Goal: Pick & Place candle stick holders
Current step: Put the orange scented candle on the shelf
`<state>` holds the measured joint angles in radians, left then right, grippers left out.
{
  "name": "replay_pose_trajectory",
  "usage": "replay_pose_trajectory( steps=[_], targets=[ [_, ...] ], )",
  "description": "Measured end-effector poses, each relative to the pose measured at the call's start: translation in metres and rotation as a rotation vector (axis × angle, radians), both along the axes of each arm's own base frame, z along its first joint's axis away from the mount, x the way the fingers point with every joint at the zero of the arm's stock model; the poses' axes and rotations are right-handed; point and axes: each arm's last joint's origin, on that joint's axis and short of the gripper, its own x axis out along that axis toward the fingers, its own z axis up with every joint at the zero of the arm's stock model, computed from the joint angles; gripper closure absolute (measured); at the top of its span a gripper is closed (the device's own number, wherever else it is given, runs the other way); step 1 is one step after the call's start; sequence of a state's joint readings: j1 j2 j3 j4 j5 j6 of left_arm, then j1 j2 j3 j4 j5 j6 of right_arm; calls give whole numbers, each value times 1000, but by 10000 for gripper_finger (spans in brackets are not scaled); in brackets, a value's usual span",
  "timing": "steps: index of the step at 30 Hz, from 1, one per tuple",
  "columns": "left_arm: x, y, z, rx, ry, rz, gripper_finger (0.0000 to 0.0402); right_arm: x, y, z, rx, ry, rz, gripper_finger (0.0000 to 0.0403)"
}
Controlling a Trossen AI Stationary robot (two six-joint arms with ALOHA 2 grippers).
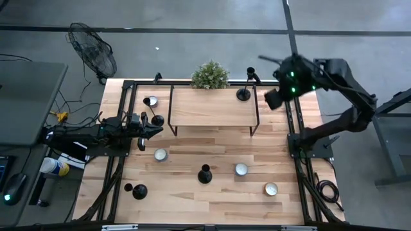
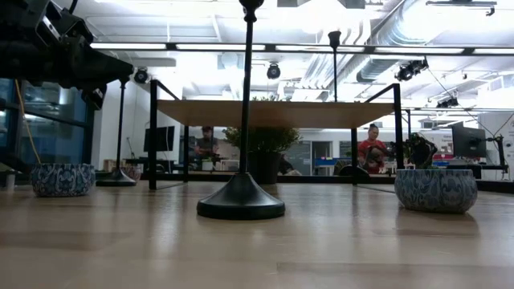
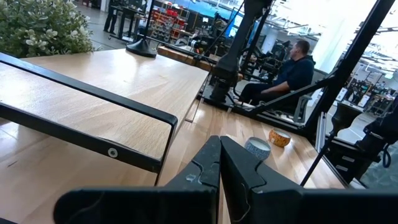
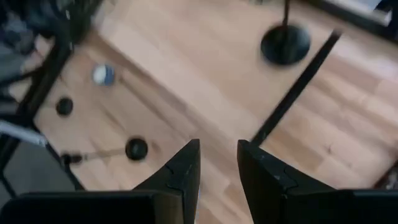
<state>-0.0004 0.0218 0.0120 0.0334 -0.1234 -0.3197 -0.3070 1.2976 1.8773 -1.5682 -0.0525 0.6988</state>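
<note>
Right gripper to the right of flared matte-black holder.

Wooden surface carrying a raised wooden shelf on a black metal frame along its far edge. A potted plant stands at the far edge behind the shelf. Small patterned bowls: one near the far left corner, one left of centre, one right of centre, one toward the near right corner. A floor fan stands beyond the far left corner. Seated person in the room behind.
</note>
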Motion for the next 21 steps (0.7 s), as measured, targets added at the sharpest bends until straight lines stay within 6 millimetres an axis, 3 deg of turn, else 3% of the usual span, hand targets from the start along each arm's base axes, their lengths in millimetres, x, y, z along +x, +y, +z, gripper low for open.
replay_pose_trajectory(
  steps=[13, 21],
  targets=[
    [0, 0, 0, 0, 0, 0, 400, -23, 56, -60, 46, 31, 286, 304],
    [0, 0, 0, 0, 0, 0, 400, -28, 82, -103, -6, -66, 528, 304]
  ],
)
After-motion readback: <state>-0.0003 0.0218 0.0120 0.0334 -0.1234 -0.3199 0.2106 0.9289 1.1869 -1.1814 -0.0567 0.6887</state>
